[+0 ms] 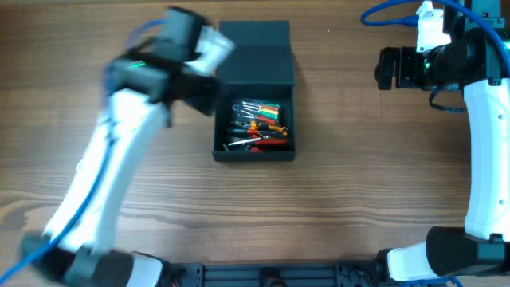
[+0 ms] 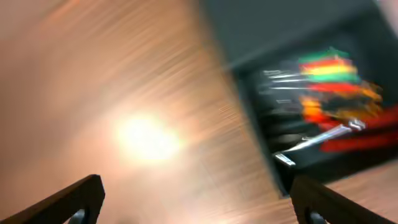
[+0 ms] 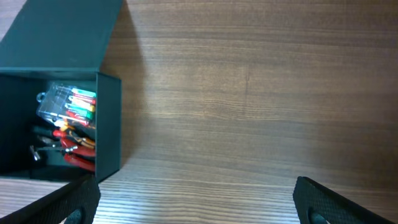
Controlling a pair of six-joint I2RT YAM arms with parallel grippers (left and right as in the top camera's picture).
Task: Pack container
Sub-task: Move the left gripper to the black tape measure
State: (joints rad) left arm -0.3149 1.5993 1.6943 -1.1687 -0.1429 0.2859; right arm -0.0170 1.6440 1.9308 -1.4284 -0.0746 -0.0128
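Open container [image 1: 253, 153] mid-counter [image 1: 358, 199], hand tools [image 1: 259, 126] inside, flap lid [image 1: 255, 48] thrown back; left gripper [image 2: 199, 196] beside it, right gripper [image 3: 196, 196] well apart, both jaws spread, empty; probably best closed by folding the flap forward squarely.

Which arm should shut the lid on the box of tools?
Probably the left. The left gripper is open right beside the container, near its open lid. The right gripper, open too, sits far off over bare table.
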